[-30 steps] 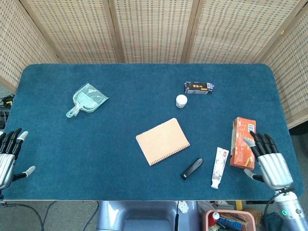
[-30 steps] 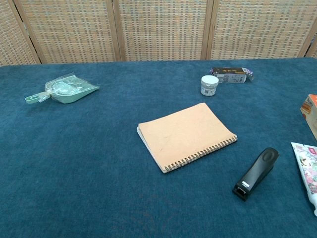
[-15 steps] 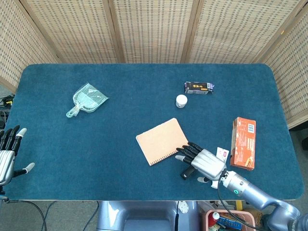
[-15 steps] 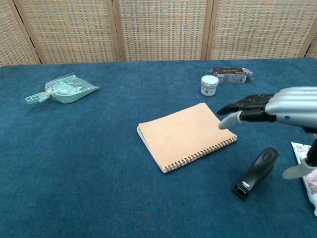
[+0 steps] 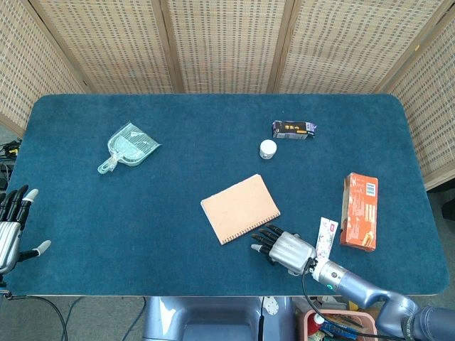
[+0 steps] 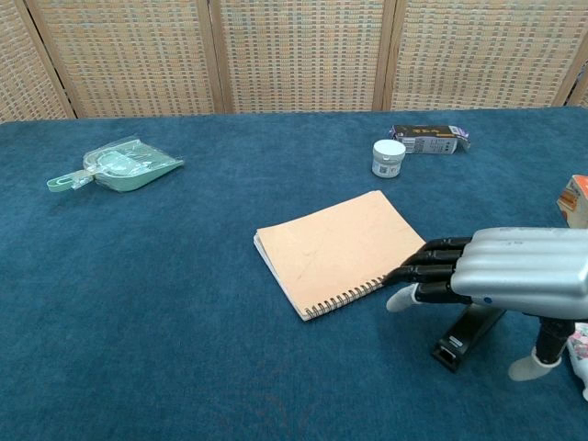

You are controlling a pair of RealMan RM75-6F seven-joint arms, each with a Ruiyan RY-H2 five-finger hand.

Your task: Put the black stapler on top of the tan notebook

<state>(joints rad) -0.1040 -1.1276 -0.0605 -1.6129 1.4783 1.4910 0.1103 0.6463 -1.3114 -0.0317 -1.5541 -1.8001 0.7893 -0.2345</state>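
Observation:
The black stapler (image 6: 462,336) lies flat on the blue table to the right of the tan spiral notebook (image 6: 342,252), which also shows in the head view, notebook (image 5: 239,207). My right hand (image 6: 501,273) hovers palm down right over the stapler, fingers stretched toward the notebook's near right corner, holding nothing. From the head camera the right hand (image 5: 284,249) covers the stapler almost fully. My left hand (image 5: 12,227) is at the table's left edge, fingers spread and empty.
An orange box (image 5: 359,211) and a white tube (image 5: 325,236) lie right of the hand. A white jar (image 6: 388,158) and a dark packet (image 6: 428,139) sit behind the notebook. A green dustpan (image 6: 118,165) lies at the far left.
My right hand swept in from the table's right edge, over the tube, and has sunk lower above the stapler. The left hand hardly moved.

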